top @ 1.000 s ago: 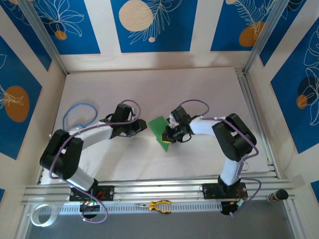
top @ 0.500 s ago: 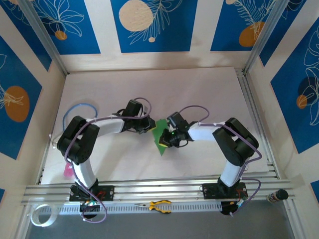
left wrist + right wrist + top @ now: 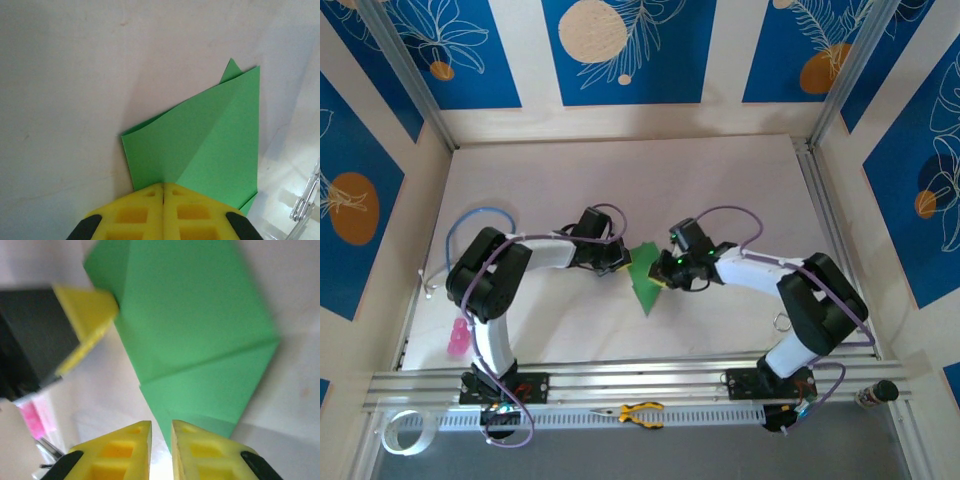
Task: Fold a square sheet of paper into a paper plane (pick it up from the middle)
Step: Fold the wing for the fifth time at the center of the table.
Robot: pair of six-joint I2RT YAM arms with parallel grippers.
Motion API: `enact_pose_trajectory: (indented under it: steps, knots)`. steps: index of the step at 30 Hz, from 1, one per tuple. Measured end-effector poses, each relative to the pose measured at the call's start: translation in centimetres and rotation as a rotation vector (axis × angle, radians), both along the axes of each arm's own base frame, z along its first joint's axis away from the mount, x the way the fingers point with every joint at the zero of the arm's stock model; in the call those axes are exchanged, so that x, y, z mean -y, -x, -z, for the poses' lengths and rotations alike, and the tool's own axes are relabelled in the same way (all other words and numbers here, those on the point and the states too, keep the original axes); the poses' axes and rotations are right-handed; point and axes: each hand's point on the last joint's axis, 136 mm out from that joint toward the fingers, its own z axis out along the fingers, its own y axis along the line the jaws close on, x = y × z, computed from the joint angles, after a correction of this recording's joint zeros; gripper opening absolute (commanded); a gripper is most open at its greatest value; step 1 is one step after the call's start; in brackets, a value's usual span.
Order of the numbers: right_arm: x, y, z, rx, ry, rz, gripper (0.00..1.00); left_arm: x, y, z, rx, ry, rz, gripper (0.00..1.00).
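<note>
Left fingers [image 3: 160, 199] pinch the folded green paper [image 3: 210, 140]; right fingers [image 3: 175, 432] stand slightly parted at its corner.

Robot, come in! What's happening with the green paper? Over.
Left claw shut on folded green paper. Right claw cracked open at its edge. Pink object well aside.

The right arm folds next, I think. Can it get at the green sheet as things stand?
Probably yes: the right gripper, jaws slightly parted, sits at a corner of the green sheet; the left gripper pinches its far side.
</note>
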Motion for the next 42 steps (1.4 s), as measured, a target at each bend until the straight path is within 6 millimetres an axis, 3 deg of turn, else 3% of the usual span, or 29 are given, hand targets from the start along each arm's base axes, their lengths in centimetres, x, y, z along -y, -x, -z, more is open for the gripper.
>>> enact_pose_trajectory:
  steps: [4,8,16,28,42]
  knots:
    - [3.1,-2.0,0.2,-0.009,-0.024,0.070,0.23,0.2,0.0,0.0,0.024,0.025,0.009,0.08]
    - [4.0,-2.4,0.6,-0.028,-0.053,0.069,0.25,0.3,0.0,0.0,0.039,0.036,0.018,0.08]
    - [3.8,-1.8,2.4,-0.090,-0.068,0.021,0.25,0.4,0.0,0.0,0.043,0.036,0.026,0.07]
    - [3.2,-3.1,3.1,-0.087,-0.092,-0.040,0.25,0.4,0.0,-0.1,0.056,0.033,0.040,0.07]
    - [1.8,-3.5,1.7,0.016,-0.215,-0.213,0.18,0.5,0.0,-0.2,0.058,0.029,0.058,0.07]
